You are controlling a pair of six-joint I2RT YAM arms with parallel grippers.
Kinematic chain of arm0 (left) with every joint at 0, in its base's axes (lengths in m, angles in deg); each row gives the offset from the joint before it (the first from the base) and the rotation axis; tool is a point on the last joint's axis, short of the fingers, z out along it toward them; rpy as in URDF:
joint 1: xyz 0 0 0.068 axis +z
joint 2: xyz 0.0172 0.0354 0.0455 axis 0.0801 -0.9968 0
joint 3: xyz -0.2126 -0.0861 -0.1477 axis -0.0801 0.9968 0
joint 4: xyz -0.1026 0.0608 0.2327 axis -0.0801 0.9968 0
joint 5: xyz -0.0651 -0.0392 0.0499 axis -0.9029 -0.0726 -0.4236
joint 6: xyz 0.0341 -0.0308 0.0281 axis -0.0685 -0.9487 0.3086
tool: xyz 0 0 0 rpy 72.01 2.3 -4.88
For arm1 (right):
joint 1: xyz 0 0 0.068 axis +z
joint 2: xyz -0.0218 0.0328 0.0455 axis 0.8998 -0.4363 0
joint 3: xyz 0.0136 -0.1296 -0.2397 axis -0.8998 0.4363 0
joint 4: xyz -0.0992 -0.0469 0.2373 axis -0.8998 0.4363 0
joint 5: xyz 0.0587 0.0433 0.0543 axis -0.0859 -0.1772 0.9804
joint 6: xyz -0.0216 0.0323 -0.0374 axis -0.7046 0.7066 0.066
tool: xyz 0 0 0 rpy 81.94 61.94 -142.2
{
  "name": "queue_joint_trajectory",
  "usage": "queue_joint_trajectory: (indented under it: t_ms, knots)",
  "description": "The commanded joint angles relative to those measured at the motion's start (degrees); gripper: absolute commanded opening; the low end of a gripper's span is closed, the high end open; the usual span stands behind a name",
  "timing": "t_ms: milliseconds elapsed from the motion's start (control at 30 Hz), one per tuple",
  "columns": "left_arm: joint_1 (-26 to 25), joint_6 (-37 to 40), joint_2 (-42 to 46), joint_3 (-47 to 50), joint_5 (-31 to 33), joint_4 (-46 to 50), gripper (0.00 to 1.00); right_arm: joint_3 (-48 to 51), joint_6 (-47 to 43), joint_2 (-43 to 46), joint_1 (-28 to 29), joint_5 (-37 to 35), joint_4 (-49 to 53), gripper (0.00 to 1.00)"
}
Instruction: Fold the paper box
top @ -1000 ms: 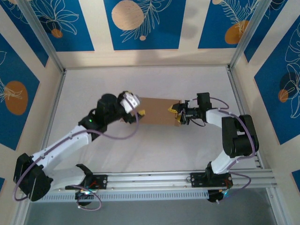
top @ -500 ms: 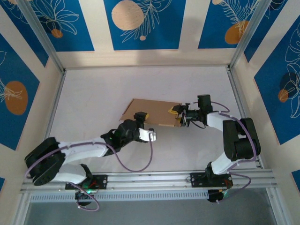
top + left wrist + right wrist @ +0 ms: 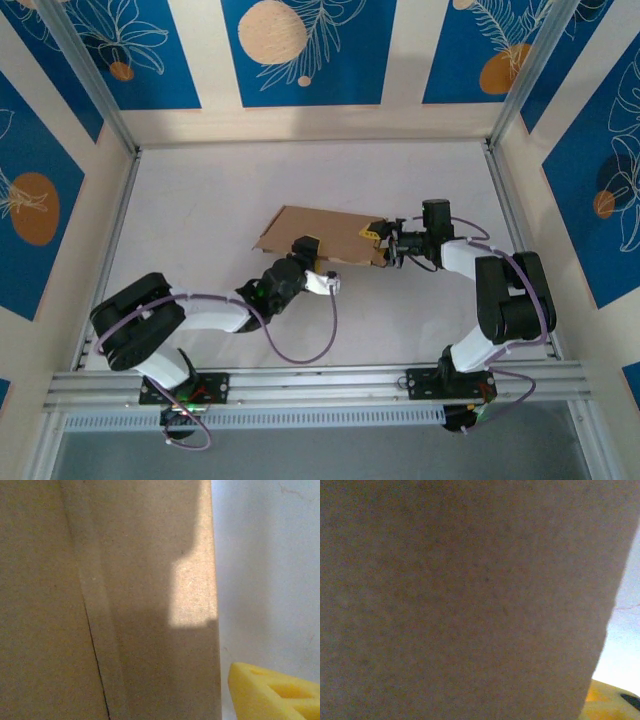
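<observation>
paper box (image 3: 320,232) is held up above the centre of the worktop (image 3: 200,190), right gripper (image 3: 383,243) apparently clamped on its right edge, left gripper (image 3: 303,249) at its near edge, can't tell if gripping or released.

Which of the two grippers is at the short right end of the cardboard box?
The right gripper: its yellow fingers straddle the short right end of the paper box. The left gripper is at the box's long near edge instead.
</observation>
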Motion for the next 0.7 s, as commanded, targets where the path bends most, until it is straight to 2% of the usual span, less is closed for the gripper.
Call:
queue_joint_trajectory:
  t_ms: [0, 133, 267, 367, 500, 667]
  knots:
    - [-0.4, 2.1, -0.4, -2.1, 2.0, -1.9, 0.63, -0.5, 1.4, 2.5, 0.0, 2.7, 0.1, 0.51]
    - [-0.5, 2.5, 0.8, -3.4, 2.4, 2.6, 0.53, -0.9, 1.0, 3.8, 0.0, 2.7, 2.2, 0.60]
    - [-0.4, 2.2, 2.3, -6.9, 3.5, 10.8, 0.52, -1.6, -0.1, 6.2, -0.1, 2.3, 5.7, 0.73]
    - [-0.5, -0.5, 5.7, -10.4, 2.6, 21.6, 0.52, -2.9, -3.1, 9.0, -0.4, 1.9, 11.4, 0.80]
    - [-0.5, -4.5, 10.6, -15.6, 1.1, 35.9, 0.53, -7.0, -14.2, 14.9, -2.3, -1.8, 29.4, 0.90]
    - [-0.5, -10.3, 14.1, -24.6, -1.5, 56.6, 0.52, -9.4, -23.7, 23.6, -8.3, -7.4, 45.9, 0.92]
